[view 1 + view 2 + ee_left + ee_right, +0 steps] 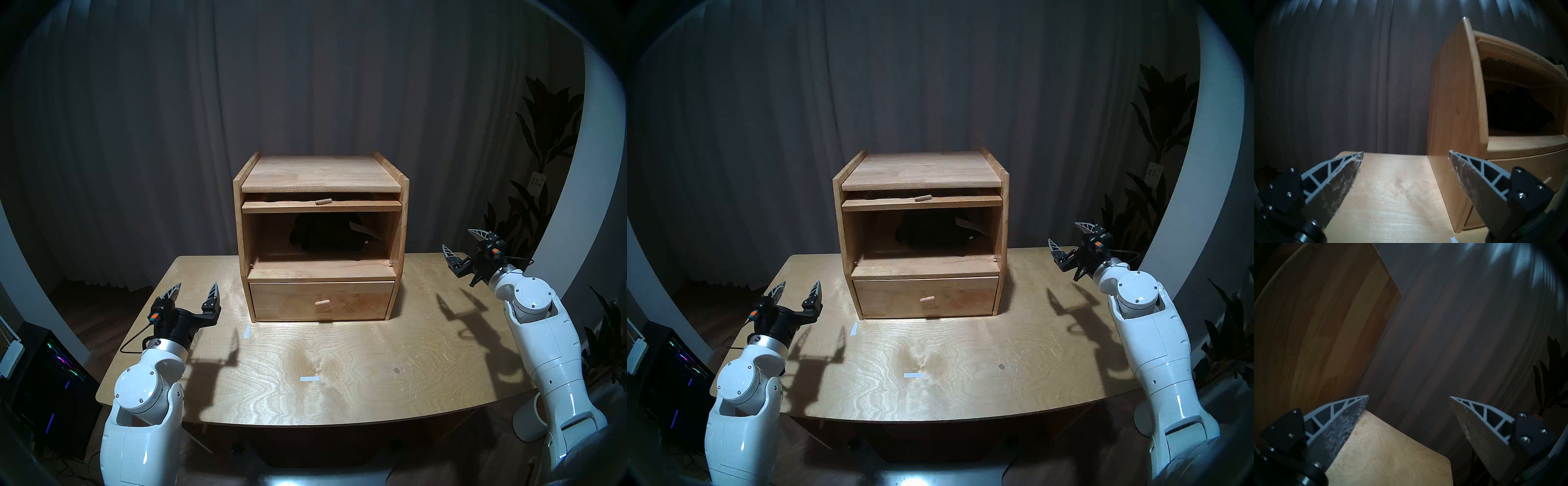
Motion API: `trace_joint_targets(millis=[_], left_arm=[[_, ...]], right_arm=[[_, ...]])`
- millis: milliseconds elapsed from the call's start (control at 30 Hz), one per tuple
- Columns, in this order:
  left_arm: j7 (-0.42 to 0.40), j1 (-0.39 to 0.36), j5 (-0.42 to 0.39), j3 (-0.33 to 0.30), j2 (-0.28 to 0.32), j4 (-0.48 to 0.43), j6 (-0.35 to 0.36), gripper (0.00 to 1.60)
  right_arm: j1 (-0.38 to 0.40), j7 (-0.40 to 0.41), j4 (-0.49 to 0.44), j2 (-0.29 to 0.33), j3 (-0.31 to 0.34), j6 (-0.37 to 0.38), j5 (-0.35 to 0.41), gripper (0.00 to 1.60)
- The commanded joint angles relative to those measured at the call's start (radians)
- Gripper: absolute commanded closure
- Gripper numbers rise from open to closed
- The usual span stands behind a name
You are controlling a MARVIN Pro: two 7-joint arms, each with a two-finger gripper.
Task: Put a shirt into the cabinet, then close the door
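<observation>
Lower left of the head view: left gripper (195,294), fingers spread wide and empty, above the plywood table (339,380). Centre: cabinet (320,174) with the black shirt (325,236) lying inside its open compartment; the door (321,206), a flap with a peg knob (323,201), lies level under the top, slid in. Right edge: right gripper (463,244), likewise spread, holding nothing. Closing likely calls for pinching the knob squarely, drawing the flap out evenly, then lowering it clear of the fabric.
</observation>
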Motion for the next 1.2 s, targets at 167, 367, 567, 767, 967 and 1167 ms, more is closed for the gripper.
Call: trace_joint_targets(millis=[167,367,567,767,967,1167], left_arm=[[-0.189,0.003,-0.140,-0.004,0.038,-0.185,-0.146,0.00],[-0.275,-0.090,-0.146,0.012,0.070,-0.257,-0.253,0.00],[-0.328,-0.064,0.009,0.067,0.086,-0.338,-0.351,0.00],[-0.282,-0.013,0.202,0.174,0.048,-0.391,-0.273,0.00],[-0.265,-0.093,0.357,0.225,0.035,-0.306,-0.350,0.00],[-0.247,-0.174,0.478,0.267,0.026,-0.256,-0.385,0.00]], right_arm=[[0.016,-0.003,-0.019,0.002,0.007,-0.008,-0.002,0.00],[0.016,-0.004,-0.016,0.002,0.006,-0.007,-0.004,0.00],[0.016,-0.004,-0.018,0.002,0.006,-0.008,-0.003,0.00],[0.016,-0.005,-0.019,0.002,0.006,-0.009,0.000,0.00],[0.016,-0.005,-0.015,0.003,0.005,-0.007,0.001,0.00],[0.016,-0.006,-0.013,0.003,0.004,-0.006,0.002,0.00]])
